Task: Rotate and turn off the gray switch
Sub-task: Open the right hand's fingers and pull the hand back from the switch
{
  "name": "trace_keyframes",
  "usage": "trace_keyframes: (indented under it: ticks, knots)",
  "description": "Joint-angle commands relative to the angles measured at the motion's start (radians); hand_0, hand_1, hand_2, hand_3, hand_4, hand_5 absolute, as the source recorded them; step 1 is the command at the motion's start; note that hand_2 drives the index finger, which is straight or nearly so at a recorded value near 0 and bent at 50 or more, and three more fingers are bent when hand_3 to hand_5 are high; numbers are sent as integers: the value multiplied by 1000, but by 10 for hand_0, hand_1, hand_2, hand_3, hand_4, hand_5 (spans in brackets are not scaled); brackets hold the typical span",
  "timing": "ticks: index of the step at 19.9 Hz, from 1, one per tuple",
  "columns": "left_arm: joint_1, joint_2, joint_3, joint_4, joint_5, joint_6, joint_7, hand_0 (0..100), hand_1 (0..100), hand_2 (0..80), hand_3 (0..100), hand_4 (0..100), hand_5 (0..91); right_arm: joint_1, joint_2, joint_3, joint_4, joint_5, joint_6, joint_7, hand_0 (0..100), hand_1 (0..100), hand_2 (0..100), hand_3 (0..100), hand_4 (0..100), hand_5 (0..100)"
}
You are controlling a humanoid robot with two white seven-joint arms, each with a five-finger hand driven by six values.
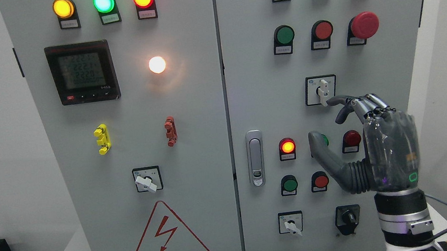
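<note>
The grey-white rotary switch (322, 90) sits in a black-framed square plate on the right cabinet door, with its handle pointing down and slightly right. My right hand (325, 119) is raised in front of the door, just below and to the right of the switch. Its fingers are bent toward the switch and hold nothing. The index fingertip (331, 101) is at the lower tip of the handle; I cannot tell whether it touches. The thumb (315, 139) points up and covers part of a green button. The left arm is out of view.
Similar rotary switches sit on the left door (147, 180) and at the lower right door (290, 223), next to a black knob (347, 217). A red mushroom stop button (364, 24), a lit red lamp (287, 146) and a door latch (255, 157) surround the hand.
</note>
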Motion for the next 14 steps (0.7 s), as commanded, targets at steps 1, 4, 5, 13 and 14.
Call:
trace_keyframes:
  ticks: [1, 4, 5, 13, 14]
  knots:
    - [0, 0, 32, -1, 0, 0, 0, 120, 389, 0, 0, 0, 0, 58, -33, -4, -49, 0, -5, 2, 49, 183, 0, 0, 0, 0]
    - [0, 0, 32, 1, 0, 0, 0, 120, 389, 0, 0, 0, 0, 71, -62, -13, -49, 0, -5, 1, 42, 177, 0, 0, 0, 0]
    - [0, 0, 32, 1, 0, 0, 0, 120, 389, 0, 0, 0, 0, 73, -66, -14, -50, 0, -5, -1, 40, 169, 0, 0, 0, 0]
    - [0, 0, 32, 1, 0, 0, 0, 120, 389, 0, 0, 0, 0, 128, -98, -14, -87, 0, -5, -7, 31, 157, 0, 0, 0, 0]
    - [0, 0, 32, 1, 0, 0, 0, 120, 389, 0, 0, 0, 0, 130, -98, -14, -95, 0, -5, -7, 30, 157, 0, 0, 0, 0]
